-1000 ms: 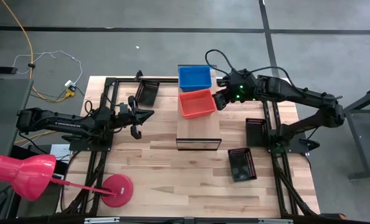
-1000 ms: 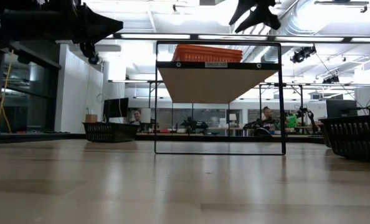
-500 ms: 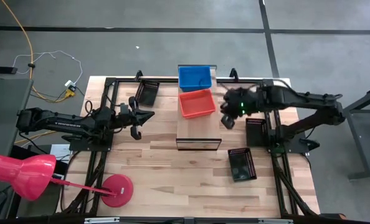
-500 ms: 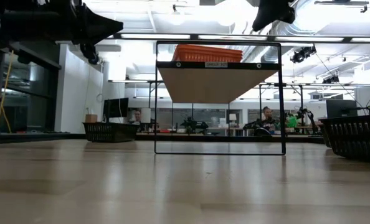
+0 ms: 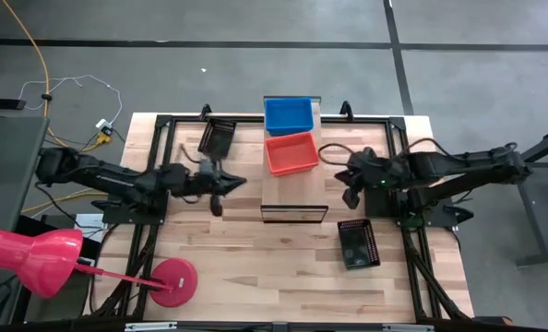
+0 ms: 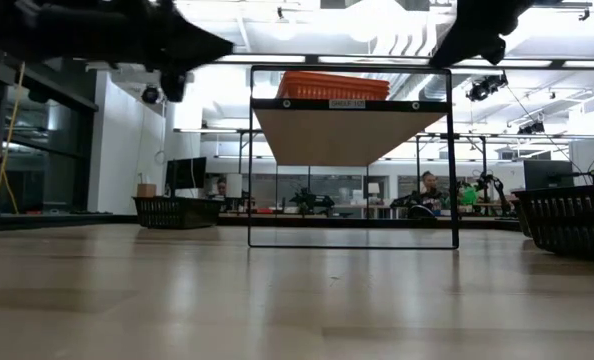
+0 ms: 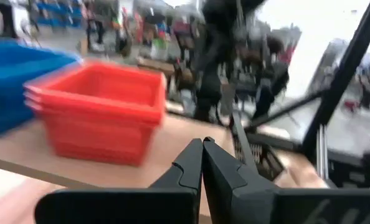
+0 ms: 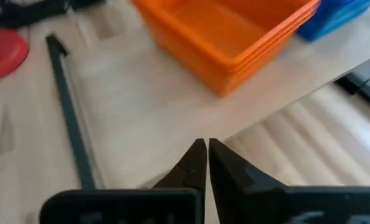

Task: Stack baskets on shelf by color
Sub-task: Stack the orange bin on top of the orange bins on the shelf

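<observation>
Light wood forms the narrow shelf (image 5: 293,184) on its thin black metal frame, standing mid-bench on the plank bench (image 5: 256,267). A red-orange plastic mesh basket stack (image 5: 291,152) sits on the shelf, with a blue plastic basket stack (image 5: 288,114) just beside it at the shelf's far end. The right pincer (image 5: 350,197) hovers beside the shelf, fingers pressed together, empty. The left pincer (image 5: 240,182) hovers on the shelf's other side, also pressed together. Three black mesh baskets (image 5: 357,243) lie on the bench, apart from the shelf.

Your right end effector (image 5: 350,197) hangs just beside the shelf (image 5: 294,194); two basket stacks (image 5: 291,153) sit on it beyond.
</observation>
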